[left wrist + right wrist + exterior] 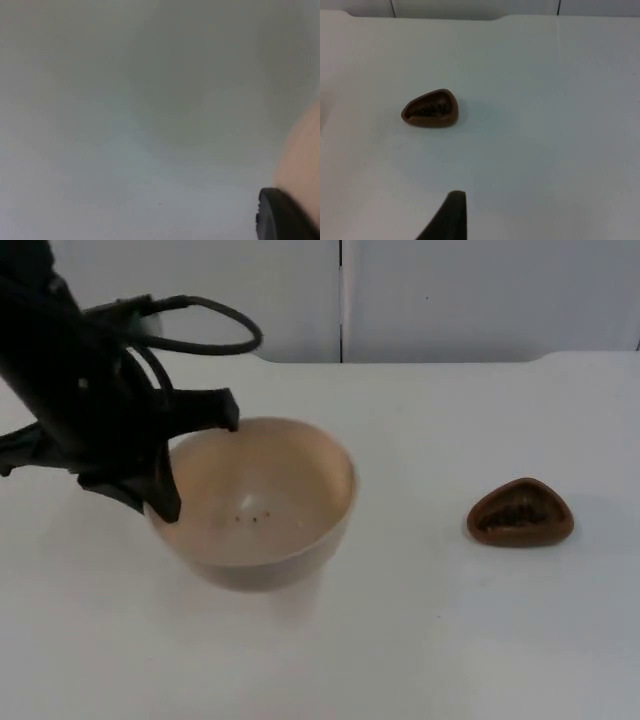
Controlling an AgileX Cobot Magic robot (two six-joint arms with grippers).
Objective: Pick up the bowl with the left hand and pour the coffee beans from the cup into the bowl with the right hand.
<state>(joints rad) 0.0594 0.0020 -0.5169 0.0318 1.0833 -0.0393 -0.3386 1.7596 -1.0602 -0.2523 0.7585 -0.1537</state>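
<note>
The left hand [185, 465] is clamped on the left-side rim of the beige bowl [262, 502], one finger [215, 408] over the rim and one [160, 490] outside the wall; a few coffee beans [253, 514] lie inside. The brown cup [521, 513] of beans sits on the white table [430, 630], well apart from that hand. The right hand's state I cannot tell; the cup [430, 108] lies ahead of it.

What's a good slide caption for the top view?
Left claw grips the rim of the beige bowl; brown cup of coffee beans waits apart on the white table.
</note>
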